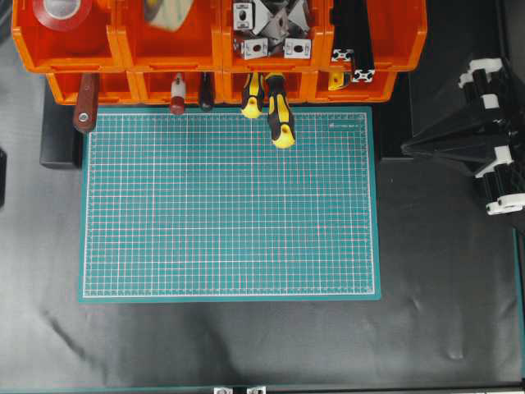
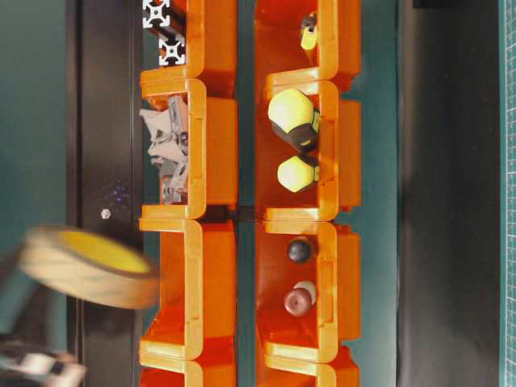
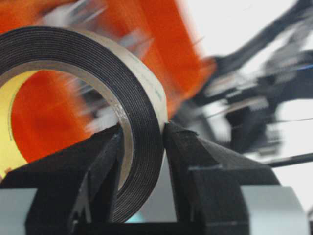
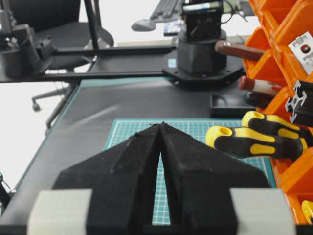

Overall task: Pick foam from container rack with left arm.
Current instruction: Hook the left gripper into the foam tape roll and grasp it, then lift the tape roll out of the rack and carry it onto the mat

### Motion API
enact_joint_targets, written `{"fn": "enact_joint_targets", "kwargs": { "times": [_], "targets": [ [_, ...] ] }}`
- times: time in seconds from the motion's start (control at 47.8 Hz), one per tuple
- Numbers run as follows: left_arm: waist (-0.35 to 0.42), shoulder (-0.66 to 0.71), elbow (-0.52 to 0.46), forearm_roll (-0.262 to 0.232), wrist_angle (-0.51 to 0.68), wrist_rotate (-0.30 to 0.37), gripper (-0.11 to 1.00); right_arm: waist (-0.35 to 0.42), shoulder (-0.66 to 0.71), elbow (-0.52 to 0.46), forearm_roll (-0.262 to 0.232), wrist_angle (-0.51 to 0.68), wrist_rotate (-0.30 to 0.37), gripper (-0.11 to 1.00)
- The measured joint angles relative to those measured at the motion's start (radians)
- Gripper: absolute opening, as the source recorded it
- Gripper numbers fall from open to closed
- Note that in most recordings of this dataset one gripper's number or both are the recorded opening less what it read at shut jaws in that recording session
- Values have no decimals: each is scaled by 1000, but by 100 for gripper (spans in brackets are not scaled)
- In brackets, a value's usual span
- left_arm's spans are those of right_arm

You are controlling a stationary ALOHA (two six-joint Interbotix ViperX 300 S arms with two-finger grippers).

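Left gripper: black pointed fingers clamped on the wall of the large ring of black foam tape, cream-beige outer liner, yellow inner core. One finger inside the ring, the other against the liner.

Table-level view: the foam roll shows blurred, clear of the bright orange plastic container rack, beside its upper row of bins. Overhead view: only an edge of the roll shows, at the top above the rack.

Right gripper: black fingers drawn together, tips meeting, holding nothing, above the green gridded cutting mat on the dark desk.

Yellow-and-black tool handles stick out of a lower bin over the mat's far edge.
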Motion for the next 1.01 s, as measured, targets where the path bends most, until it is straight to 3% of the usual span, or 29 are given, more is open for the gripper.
{"fn": "enact_joint_targets", "kwargs": {
  "times": [0.209,0.377,0.503,0.733,0.921,1.005],
  "targets": [
    [-135,-40,-127,-2,-58,34,28,0,0,0,0,0,0,0],
    [-293,-48,-137,0,-112,123,27,0,0,0,0,0,3,0],
    [-436,-37,-80,0,-129,213,27,0,0,0,0,0,6,0],
    [-584,11,91,0,-273,310,27,0,-28,0,0,2,8,0],
    [-638,87,238,0,-463,322,27,0,-71,-11,2,35,18,0],
    [-634,130,285,0,-479,322,27,0,-83,-17,3,57,29,0]
  ]
}}
